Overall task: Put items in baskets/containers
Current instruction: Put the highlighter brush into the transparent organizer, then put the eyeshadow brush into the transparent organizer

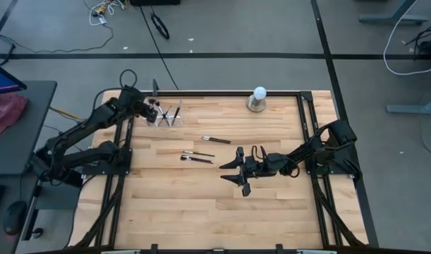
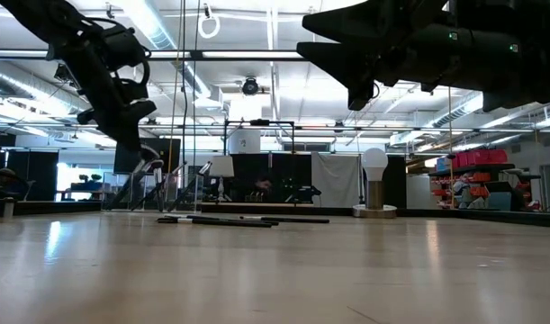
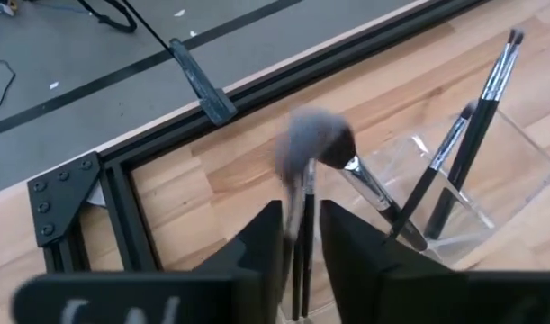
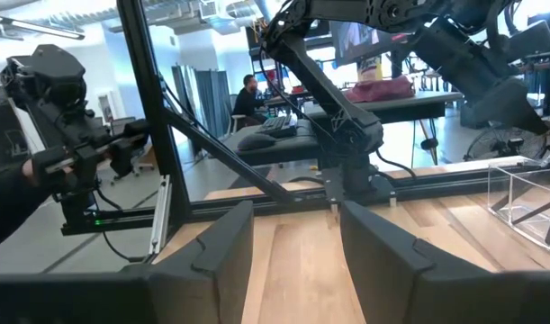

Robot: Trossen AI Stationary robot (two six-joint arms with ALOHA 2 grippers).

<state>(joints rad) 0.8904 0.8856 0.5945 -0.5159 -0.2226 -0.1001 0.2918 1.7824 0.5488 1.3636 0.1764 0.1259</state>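
The clear plastic holder [image 1: 167, 116] stands near the table's far left corner, with several black-handled brushes [image 3: 484, 112] leaning in it, tips up. Another dark-headed brush [image 3: 339, 148] leans into its near compartment. My left gripper [image 3: 302, 243] hovers right beside the holder, opening around one more brush. Three brushes lie flat on the wood: one [image 1: 216, 140] and a pair [image 1: 197, 156]. My right gripper [image 1: 236, 171] is open above the middle of the table and holds nothing. My left gripper is letting go of a thin brush, its black handle [image 3: 302, 265] between the two fingers. The brush runs along the fingers, and its grey bristle tip [image 3: 303, 139] sticks out past the fingertips. The fingers hide its other end.
A white ball on a grey round base [image 1: 259, 99] stands at the far edge, right of centre. The black table frame [image 3: 256, 85] runs just beyond the holder. Bare wood spreads over the near half of the table.
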